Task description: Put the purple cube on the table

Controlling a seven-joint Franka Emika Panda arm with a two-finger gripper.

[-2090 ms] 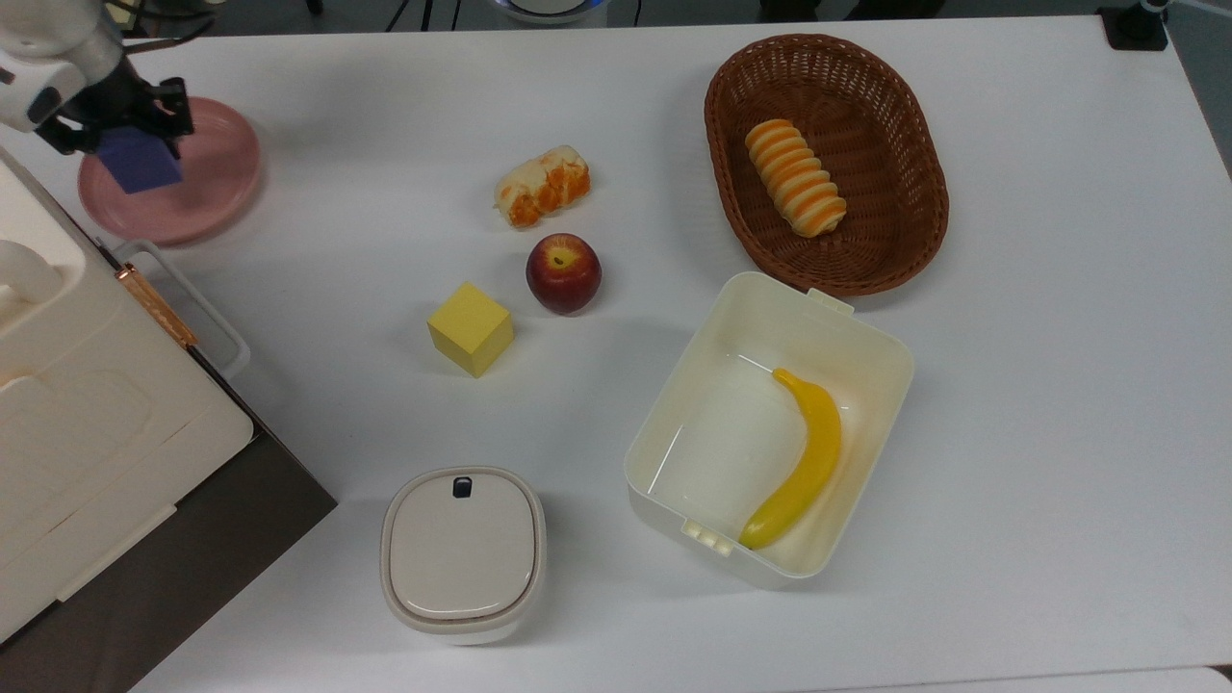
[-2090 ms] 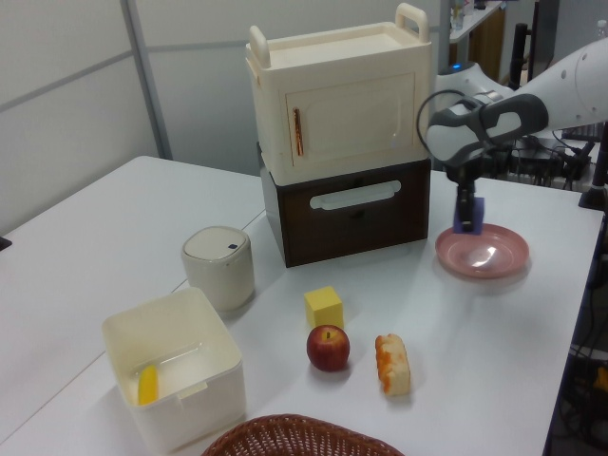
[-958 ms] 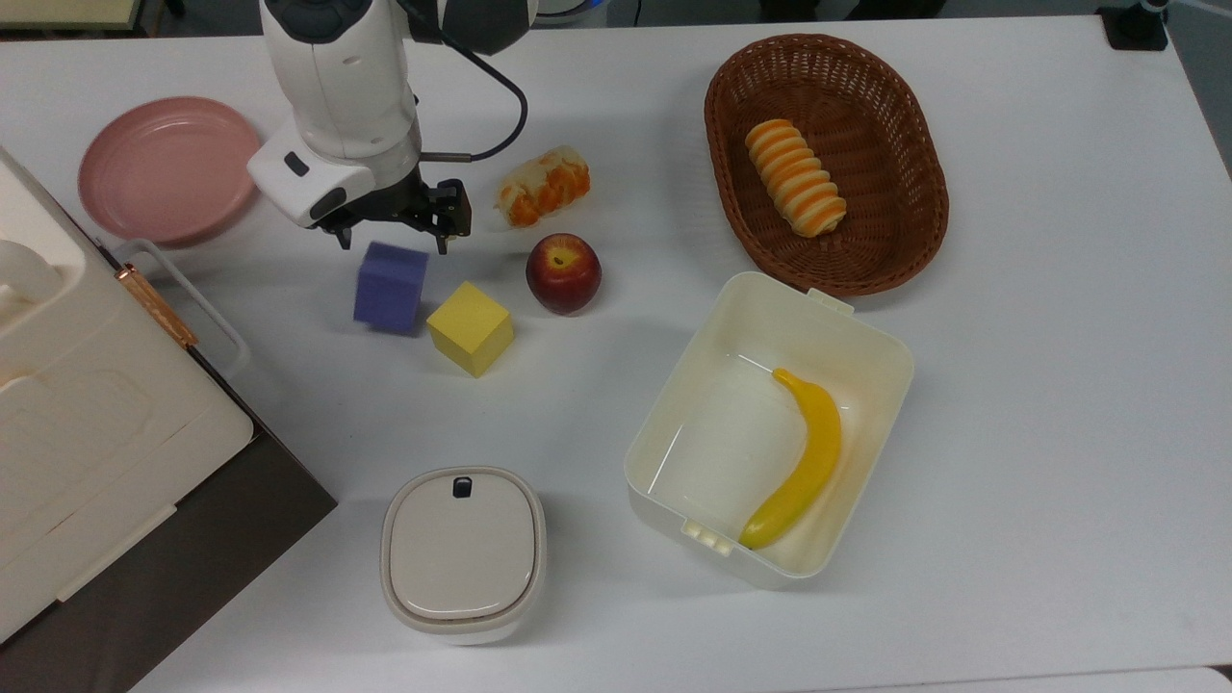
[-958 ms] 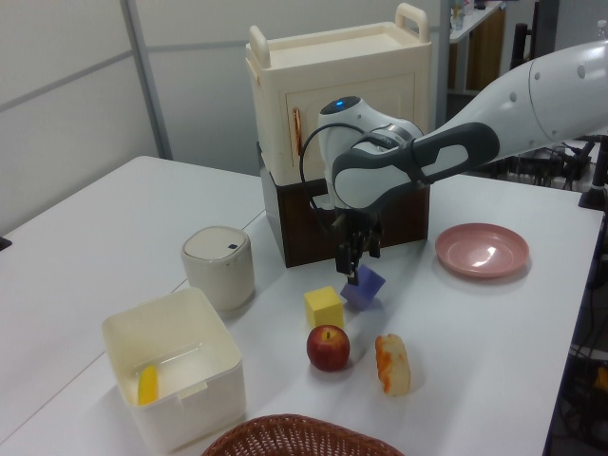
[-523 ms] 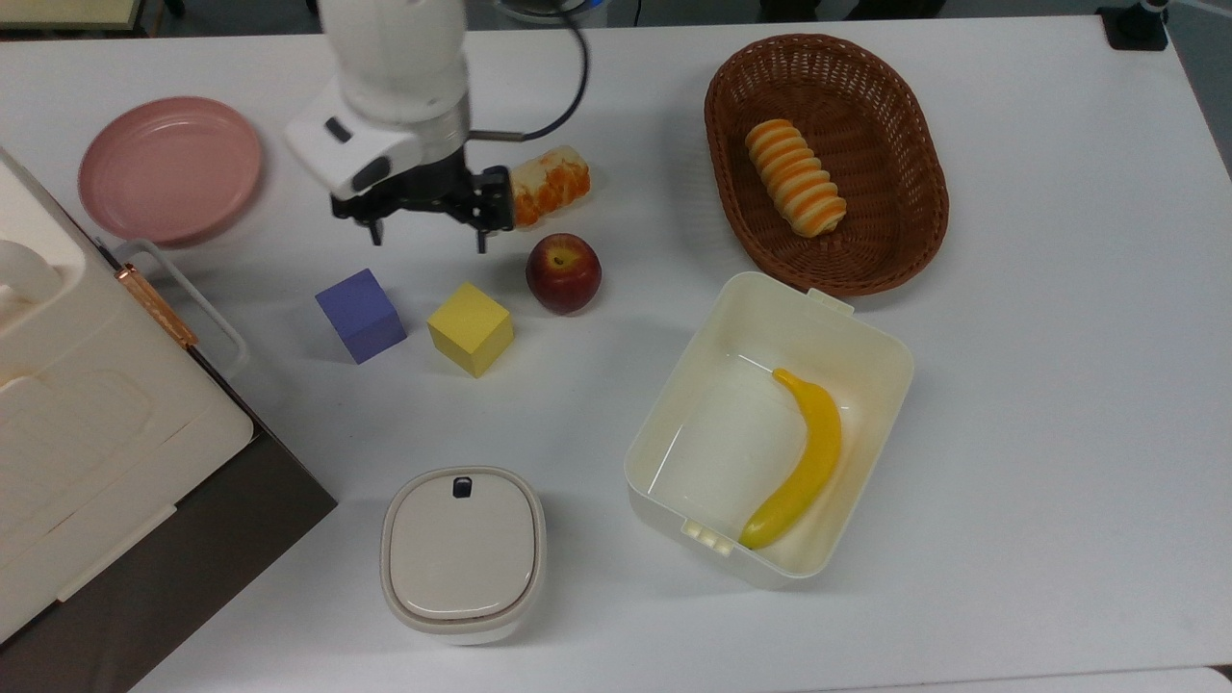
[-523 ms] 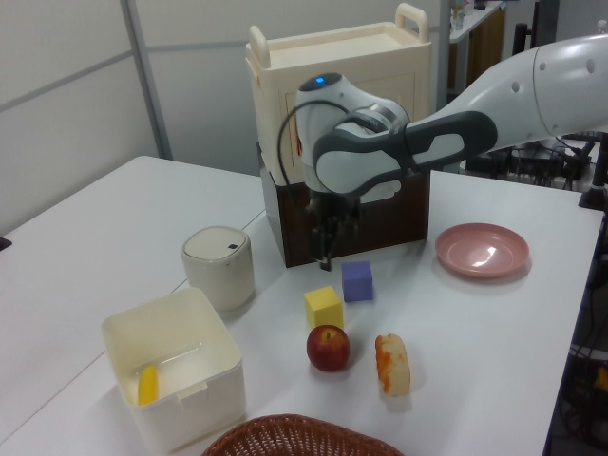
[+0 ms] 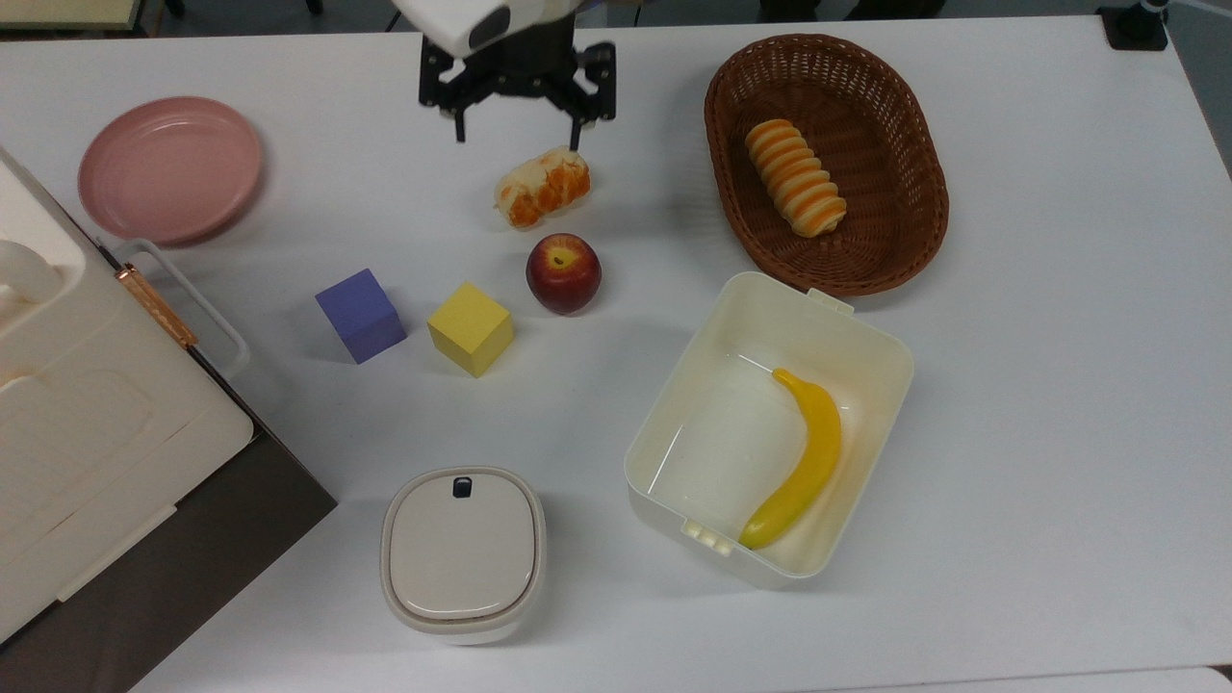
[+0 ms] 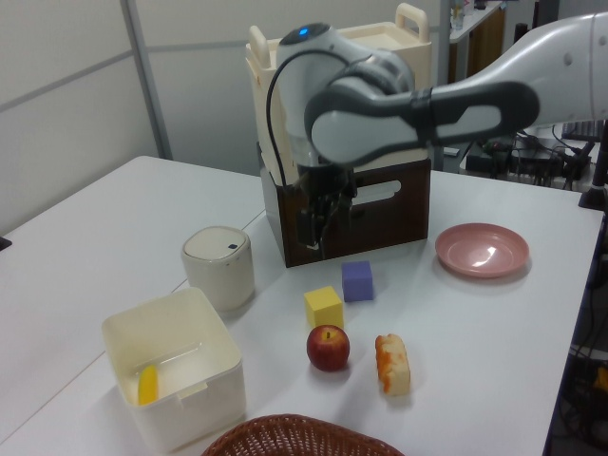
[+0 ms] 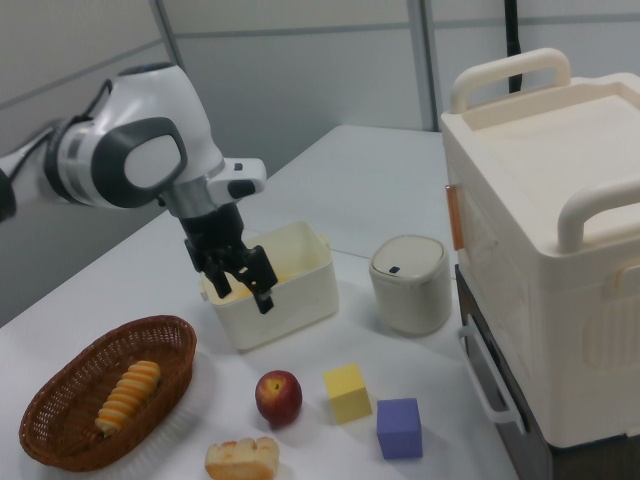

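The hand (image 7: 517,120), fingers spread wide and empty, has risen clear of the purple cube (image 7: 360,315), which now rests released on the tabletop (image 7: 1039,385) well apart from it, beside the yellow cube (image 7: 470,328), so placement appears complete.

I see the gripper (image 7: 520,120) hanging above the table (image 7: 1039,385), fingers (image 7: 460,123) spread apart with nothing between them. In the top view, the bread piece (image 7: 542,185) lies just below the fingertips, and the apple (image 7: 563,272) lies below that. The yellow cube (image 7: 470,328) sits lower left of the fingers, with the purple cube (image 7: 360,315) on the table just beside its left, apart from it. The plate (image 7: 168,168) lies well to the fingers' left, the basket (image 7: 826,159) to their right.
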